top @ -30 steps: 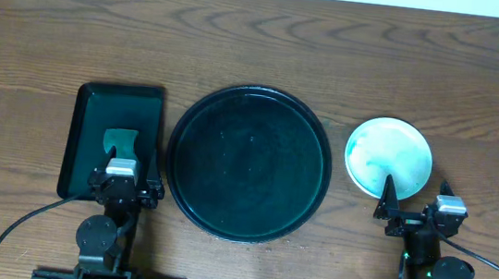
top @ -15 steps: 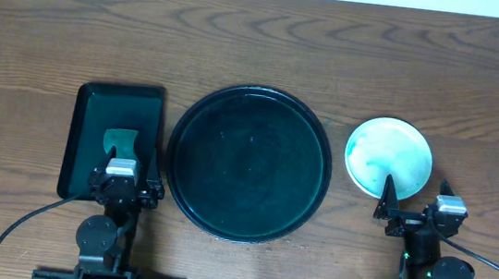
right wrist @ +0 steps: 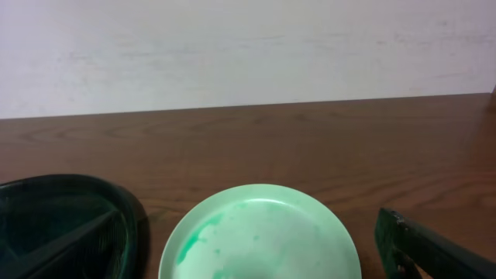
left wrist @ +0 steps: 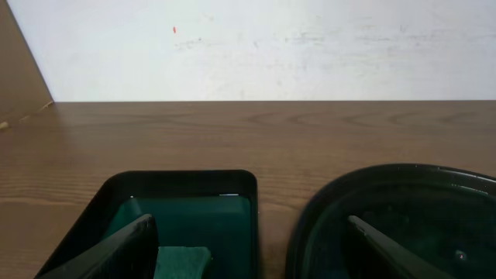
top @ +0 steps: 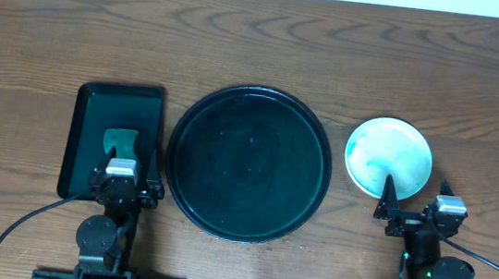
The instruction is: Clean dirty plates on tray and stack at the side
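Note:
The large round black tray (top: pixel 249 163) lies in the middle of the table with nothing on it; its rim shows in the left wrist view (left wrist: pixel 403 174) and the right wrist view (right wrist: pixel 70 190). A pale teal plate (top: pixel 389 155) with faint teal smears lies on the table right of the tray, also in the right wrist view (right wrist: pixel 260 232). I cannot tell whether other plates lie under it. My left gripper (top: pixel 124 182) (left wrist: pixel 252 256) is open and empty at the front left. My right gripper (top: pixel 414 208) (right wrist: pixel 248 260) is open and empty just in front of the plate.
A dark green rectangular tray (top: pixel 95 105) (left wrist: pixel 186 182) lies left of the black tray, with a green sponge (top: pixel 121 139) (left wrist: pixel 183 262) in its front part. A pale wall runs along the table's far edge.

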